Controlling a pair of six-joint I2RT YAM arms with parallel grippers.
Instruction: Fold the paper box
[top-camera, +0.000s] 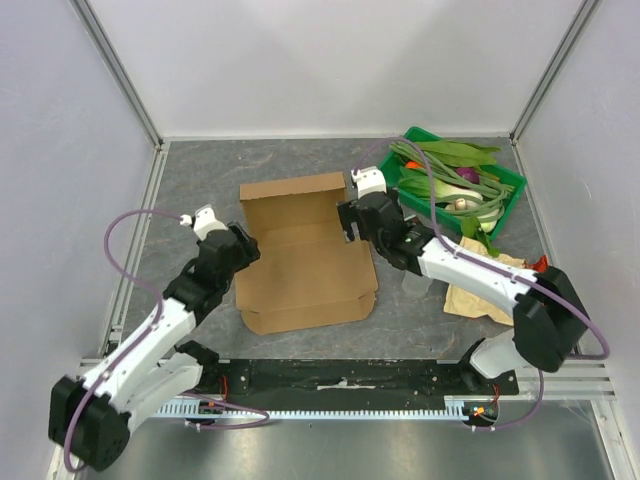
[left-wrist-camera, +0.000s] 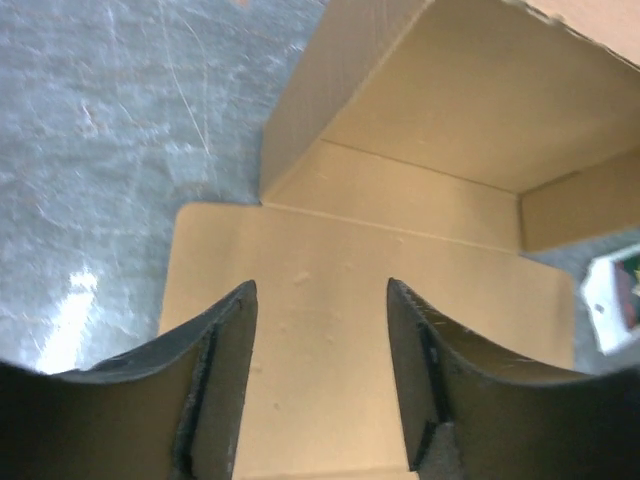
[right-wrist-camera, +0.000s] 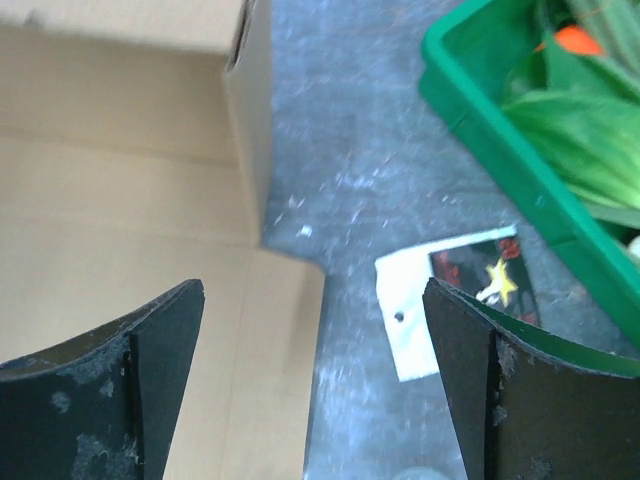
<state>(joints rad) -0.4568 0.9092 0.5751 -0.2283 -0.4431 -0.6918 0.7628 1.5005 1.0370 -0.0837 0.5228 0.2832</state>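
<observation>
Your left gripper (left-wrist-camera: 320, 300) has its jaws standing apart with nothing between them. In the wrist view they hover over a flat cardboard panel, and the tips do not touch it. Your right gripper (right-wrist-camera: 315, 300) is spread wider and also holds nothing, with one finger over cardboard and the other over bare table.

The paper box (top-camera: 300, 265) lies between the two grippers at the middle of the table. In the top view it is at 3 o'clock from the left gripper and at about 8 o'clock from the right one. Each gripper sits just at a side edge of it.

I'd judge the fold partly done. The far panel and the short side walls next to it stand upright around a floor. The near panel, at 6 o'clock, lies flat with its front flap unraised. Raising that near part, tucking the tabs and closing the box look like what is left.

Beyond the right gripper, a small white packet (right-wrist-camera: 450, 300) lies on the table. At 2 o'clock stands a green bin (top-camera: 513, 186) of vegetables.
</observation>
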